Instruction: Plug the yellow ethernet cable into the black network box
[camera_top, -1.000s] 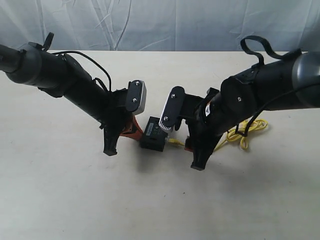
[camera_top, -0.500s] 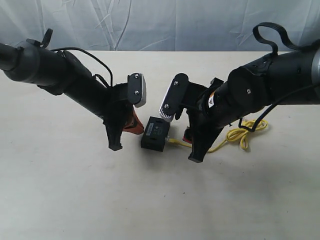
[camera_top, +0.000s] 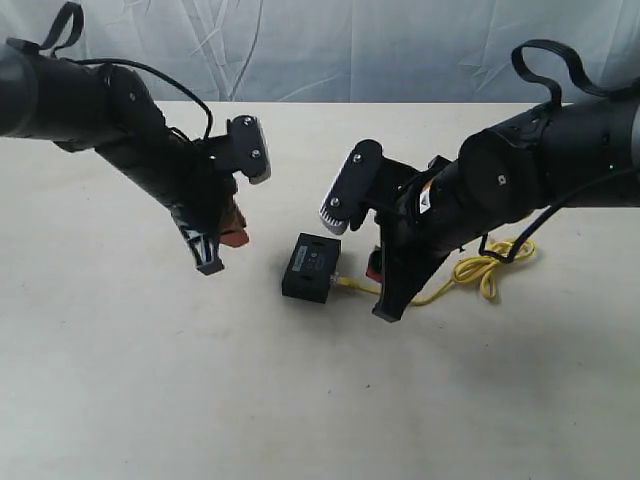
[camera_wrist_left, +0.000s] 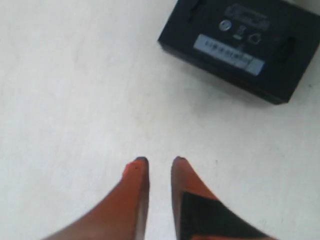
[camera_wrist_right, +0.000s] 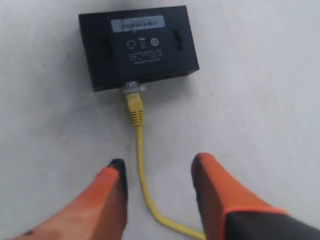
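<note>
The black network box lies flat on the table, pale label up, also seen in the left wrist view and the right wrist view. The yellow ethernet cable has its clear plug seated in the box's side port. It runs back between the fingers of my right gripper, which is open and not touching it. The cable's loops lie under the right arm. My left gripper hovers left of the box, its jaws a narrow gap apart and empty.
The pale tabletop stretches all around the box. A wrinkled white cloth backdrop hangs behind the table's far edge. The right arm's black cable loop arches above it.
My left arm has lifted and drawn back to the left, away from the box. The right gripper has backed off slightly from the plug, which stays in the box.
</note>
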